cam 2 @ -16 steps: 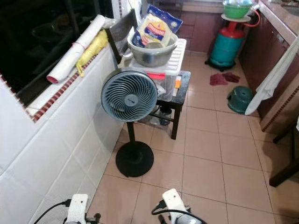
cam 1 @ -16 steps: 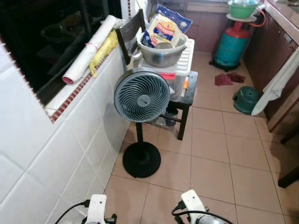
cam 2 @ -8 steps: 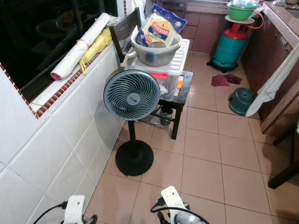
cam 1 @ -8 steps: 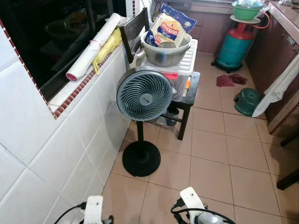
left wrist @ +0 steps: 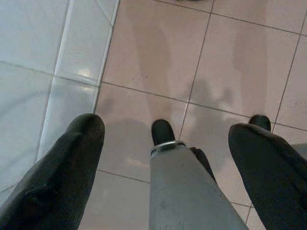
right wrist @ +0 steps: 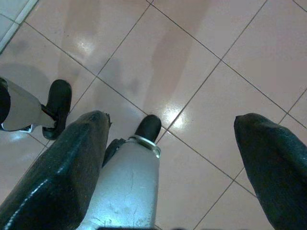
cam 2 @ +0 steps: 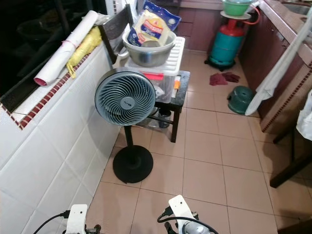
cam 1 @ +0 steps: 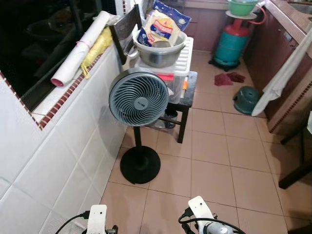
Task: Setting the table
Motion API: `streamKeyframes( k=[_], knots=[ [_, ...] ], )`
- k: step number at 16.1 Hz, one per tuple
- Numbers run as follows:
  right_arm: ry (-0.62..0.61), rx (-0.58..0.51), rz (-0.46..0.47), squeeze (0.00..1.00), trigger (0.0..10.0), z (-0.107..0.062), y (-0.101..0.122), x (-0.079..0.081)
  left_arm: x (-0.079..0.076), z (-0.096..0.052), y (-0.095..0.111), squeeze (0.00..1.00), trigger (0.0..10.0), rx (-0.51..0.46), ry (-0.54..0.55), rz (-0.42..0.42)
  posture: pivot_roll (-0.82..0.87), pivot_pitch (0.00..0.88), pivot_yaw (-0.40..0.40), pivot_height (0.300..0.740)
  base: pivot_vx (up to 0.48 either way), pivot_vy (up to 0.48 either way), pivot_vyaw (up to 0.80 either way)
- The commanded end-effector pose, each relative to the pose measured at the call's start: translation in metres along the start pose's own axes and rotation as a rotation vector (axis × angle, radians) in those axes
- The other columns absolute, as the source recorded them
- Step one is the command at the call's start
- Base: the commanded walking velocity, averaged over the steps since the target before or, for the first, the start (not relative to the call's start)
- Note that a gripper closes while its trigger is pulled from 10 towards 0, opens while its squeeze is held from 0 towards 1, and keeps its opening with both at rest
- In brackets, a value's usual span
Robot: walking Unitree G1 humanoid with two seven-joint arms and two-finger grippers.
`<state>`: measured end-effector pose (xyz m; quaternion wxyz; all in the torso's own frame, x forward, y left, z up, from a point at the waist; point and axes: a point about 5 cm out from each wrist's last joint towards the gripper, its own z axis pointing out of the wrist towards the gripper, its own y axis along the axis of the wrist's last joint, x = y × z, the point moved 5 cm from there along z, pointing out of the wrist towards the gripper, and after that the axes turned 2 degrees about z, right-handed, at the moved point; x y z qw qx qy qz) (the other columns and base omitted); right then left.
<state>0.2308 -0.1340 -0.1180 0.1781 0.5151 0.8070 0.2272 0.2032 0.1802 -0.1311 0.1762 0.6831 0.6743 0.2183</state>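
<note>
A metal bowl (cam 1: 158,52) holding bags of tortilla wraps (cam 1: 161,25) sits on a white crate (cam 1: 181,62), which rests on a small black table (cam 1: 187,97) ahead by the tiled wall. Both arms hang low at my sides, with the left wrist (cam 1: 97,220) and the right wrist (cam 1: 200,210) at the bottom edge of the eye views. In the left wrist view my left gripper (left wrist: 168,127) is open over the floor tiles. My right gripper (right wrist: 172,120) is likewise open over the tiles, holding nothing.
A grey pedestal fan (cam 1: 139,100) stands in front of the small table. A paper roll (cam 1: 80,48) and a yellow bundle (cam 1: 95,48) lie on the window sill. Further back are a teal gas cylinder (cam 1: 231,41), a green tub (cam 1: 245,99), a hanging white cloth (cam 1: 280,78) and dark furniture legs (cam 1: 295,173).
The whole picture has shifted a little to the left and up, so the camera has moved. Both arms hang as before.
</note>
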Motion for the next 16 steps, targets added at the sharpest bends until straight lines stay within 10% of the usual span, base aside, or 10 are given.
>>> streamKeyframes(
  k=[1, 16],
  knots=[
    [-0.002, 0.012, 0.018, 0.0, 10.0, 0.0, -0.004, 0.0, 0.001, -0.001, -0.007, 0.0, 10.0, 0.023, -0.002, 0.013, -0.08, 0.067, 0.001, 0.74, 0.0, 0.0, 0.0],
    [-0.032, -0.103, 0.193, 0.0, 10.0, 0.002, 0.039, -0.008, 0.01, -0.002, -0.009, 0.0, 10.0, 0.016, 0.036, -0.034, -0.09, 0.073, 0.007, 0.74, 0.0, 0.0, 0.0]
  ],
)
